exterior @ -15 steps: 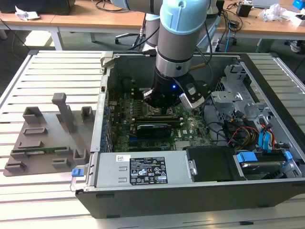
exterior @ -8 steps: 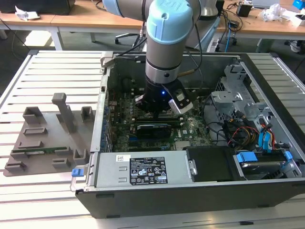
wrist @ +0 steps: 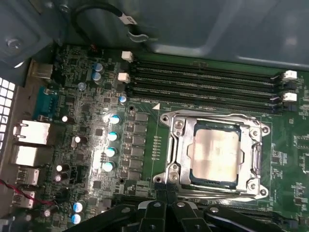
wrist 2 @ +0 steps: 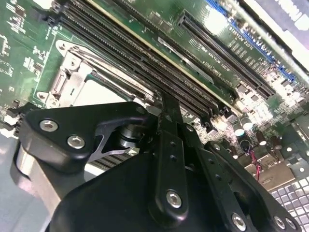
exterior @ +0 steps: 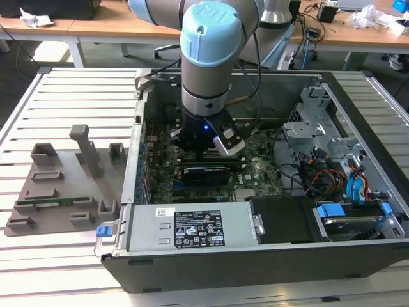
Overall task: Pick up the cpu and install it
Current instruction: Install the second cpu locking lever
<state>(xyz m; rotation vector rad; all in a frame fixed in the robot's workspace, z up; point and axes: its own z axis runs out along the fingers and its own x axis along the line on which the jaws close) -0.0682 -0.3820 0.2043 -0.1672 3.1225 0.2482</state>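
From my seat I look down on a pale slatted work surface (exterior: 70, 96) that runs under the whole scene. Along the back, from about ten o'clock to two o'clock, stand wooden desks (exterior: 108, 29) with white legs, carrying crumpled white paper (exterior: 35, 18) at ten o'clock and again at about one o'clock (exterior: 365, 15). Cables (exterior: 305, 45) hang between the desks at one o'clock over a dark floor (exterior: 13, 64), and the light is even.
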